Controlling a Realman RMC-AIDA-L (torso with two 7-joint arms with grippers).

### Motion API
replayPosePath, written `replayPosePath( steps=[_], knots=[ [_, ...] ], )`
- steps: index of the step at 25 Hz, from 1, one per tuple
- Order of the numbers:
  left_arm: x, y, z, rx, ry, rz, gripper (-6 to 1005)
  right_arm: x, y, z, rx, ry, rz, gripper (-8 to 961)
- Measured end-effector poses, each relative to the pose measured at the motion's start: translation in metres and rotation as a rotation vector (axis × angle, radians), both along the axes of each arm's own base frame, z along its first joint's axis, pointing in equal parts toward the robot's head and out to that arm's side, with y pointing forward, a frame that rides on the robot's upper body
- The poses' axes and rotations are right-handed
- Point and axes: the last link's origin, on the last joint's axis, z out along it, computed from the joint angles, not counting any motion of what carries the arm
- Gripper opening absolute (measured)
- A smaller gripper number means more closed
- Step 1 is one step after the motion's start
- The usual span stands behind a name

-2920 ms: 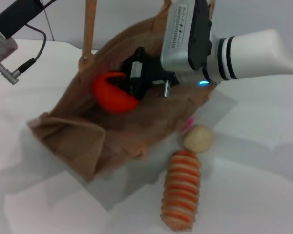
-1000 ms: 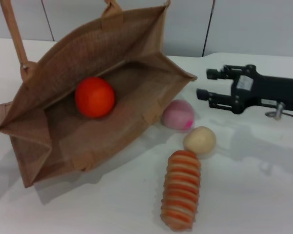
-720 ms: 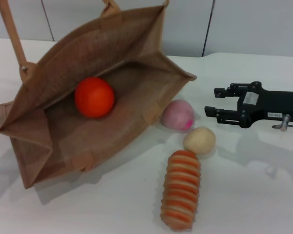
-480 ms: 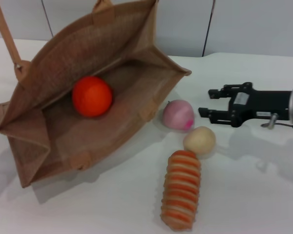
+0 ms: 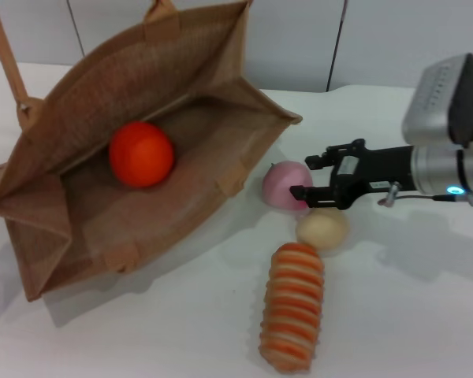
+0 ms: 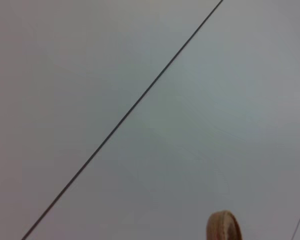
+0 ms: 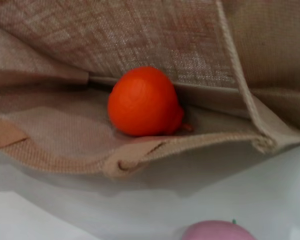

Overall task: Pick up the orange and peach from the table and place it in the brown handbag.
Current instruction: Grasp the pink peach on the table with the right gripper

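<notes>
Right of centre, the right gripper (image 5: 306, 175) spreads its fingers wide, tips just beside the peach (image 5: 284, 184) on the table. Meanwhile the orange (image 5: 141, 153) lies inside the brown handbag (image 5: 63, 236), left of centre.

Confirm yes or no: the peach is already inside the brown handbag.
No. The peach lies on the table outside the brown handbag, beside the open right end effector; only the orange is inside.
</notes>
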Motion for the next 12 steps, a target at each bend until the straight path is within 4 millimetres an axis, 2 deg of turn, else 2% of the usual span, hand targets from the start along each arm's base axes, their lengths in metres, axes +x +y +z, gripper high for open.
replayPosePath(
  steps=[3, 12],
  knots=[
    [0.001, 0.001, -0.003, -0.004, -0.006, -0.002, 100, -0.007, 0.006, -0.008, 0.020, -0.029, -0.001, 614],
    [0.005, 0.004, -0.005, -0.006, -0.002, -0.012, 100, -0.012, 0.012, -0.019, 0.047, -0.084, -0.007, 613]
  ],
)
